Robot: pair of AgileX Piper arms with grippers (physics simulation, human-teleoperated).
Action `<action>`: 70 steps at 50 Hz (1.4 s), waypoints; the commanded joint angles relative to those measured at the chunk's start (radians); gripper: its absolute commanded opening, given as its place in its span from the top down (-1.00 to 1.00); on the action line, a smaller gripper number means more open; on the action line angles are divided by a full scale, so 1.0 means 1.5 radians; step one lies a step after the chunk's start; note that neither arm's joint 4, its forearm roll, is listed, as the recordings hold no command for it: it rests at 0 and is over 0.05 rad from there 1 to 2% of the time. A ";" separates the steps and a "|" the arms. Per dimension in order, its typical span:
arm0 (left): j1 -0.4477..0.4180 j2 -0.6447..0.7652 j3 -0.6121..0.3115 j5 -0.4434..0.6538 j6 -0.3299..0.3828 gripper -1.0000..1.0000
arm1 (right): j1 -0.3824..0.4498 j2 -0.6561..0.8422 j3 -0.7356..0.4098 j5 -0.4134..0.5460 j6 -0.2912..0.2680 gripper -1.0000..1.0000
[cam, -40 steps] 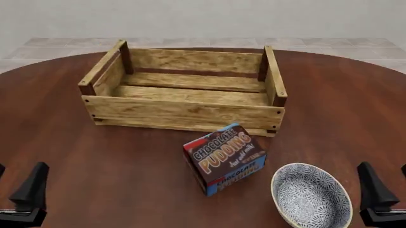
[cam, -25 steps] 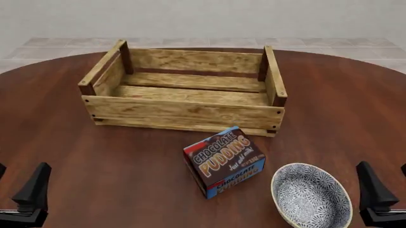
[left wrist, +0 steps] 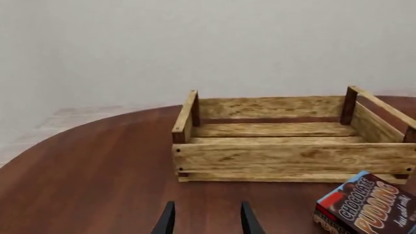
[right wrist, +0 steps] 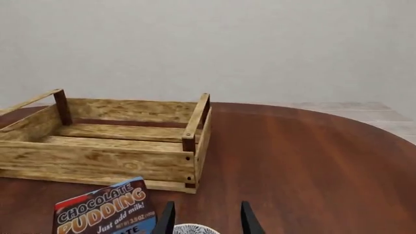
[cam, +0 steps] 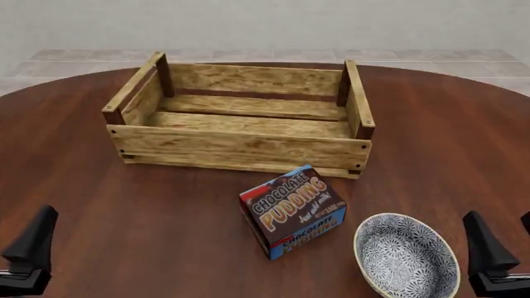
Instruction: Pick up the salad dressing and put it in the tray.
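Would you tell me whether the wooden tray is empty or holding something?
Empty: the tray shows only bare slats inside, in all three views.

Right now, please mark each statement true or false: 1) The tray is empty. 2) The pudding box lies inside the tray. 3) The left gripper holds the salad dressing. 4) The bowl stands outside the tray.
1) True: nothing lies in the tray.
2) False: the pudding box sits on the table in front of it.
3) False: the left gripper is open and holds nothing; no salad dressing is visible.
4) True: the bowl stands beside the pudding box.
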 commanded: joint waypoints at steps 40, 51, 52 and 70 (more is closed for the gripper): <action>0.180 0.036 -0.221 0.246 0.039 -1.00 | -0.002 0.005 -0.001 -0.001 -0.003 -1.00; 0.226 0.025 -0.254 0.296 0.059 -1.00 | -0.010 0.002 0.000 0.000 -0.005 -1.00; 0.226 0.025 -0.254 0.296 0.059 -1.00 | -0.010 0.002 0.000 0.000 -0.005 -1.00; 0.299 0.017 -0.241 0.324 0.096 -1.00 | -0.011 0.002 0.001 -0.001 -0.008 -1.00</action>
